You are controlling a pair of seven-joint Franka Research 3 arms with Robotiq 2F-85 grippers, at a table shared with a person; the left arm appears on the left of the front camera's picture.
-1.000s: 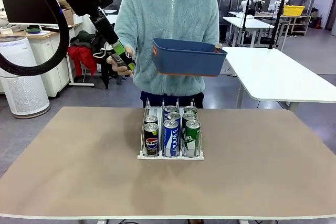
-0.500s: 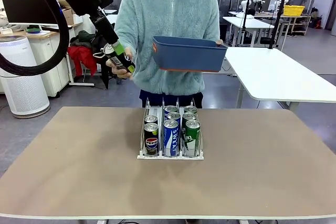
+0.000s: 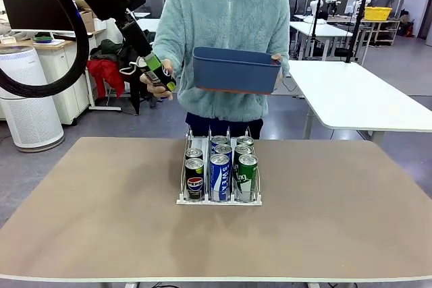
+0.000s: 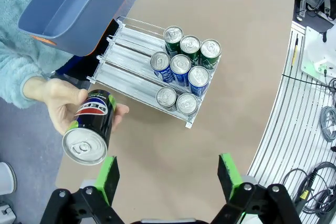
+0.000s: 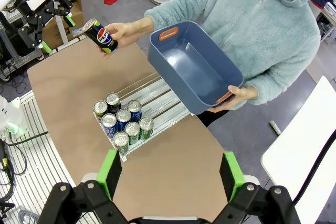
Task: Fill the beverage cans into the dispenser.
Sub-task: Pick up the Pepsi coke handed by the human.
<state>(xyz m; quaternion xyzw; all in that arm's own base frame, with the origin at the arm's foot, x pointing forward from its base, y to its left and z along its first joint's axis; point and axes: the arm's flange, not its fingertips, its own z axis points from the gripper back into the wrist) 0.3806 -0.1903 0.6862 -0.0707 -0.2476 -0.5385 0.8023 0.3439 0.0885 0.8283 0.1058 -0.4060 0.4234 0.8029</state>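
- The dispenser (image 3: 219,202) stands at the middle of the table (image 3: 94,220), with its three lanes running from the person toward me.
- Eight beverage cans (image 3: 220,177) stand upright in it, grouped at the end nearest me. Two black Pepsi ones are in my left lane, three blue-white in the middle lane and three green-white in my right lane.
- A ninth can (image 4: 94,124), black with the Pepsi logo, lies tilted in the person's hand (image 4: 55,98). It is in the air to my left of the dispenser, on the person's side, with its silver top toward my left wrist camera.
- My left gripper (image 4: 169,163) is raised to that can, jaws spread wide. The can sits just beside one green pad (image 4: 108,174), outside the gap. I cannot tell whether pad and can touch.
- The person's other hand (image 5: 239,95) holds a dark blue bin (image 5: 191,66) by one end, tilted, at chest height beyond the dispenser.
- My right gripper (image 5: 170,169) hangs high over the table, jaws spread wide, gripping nothing.
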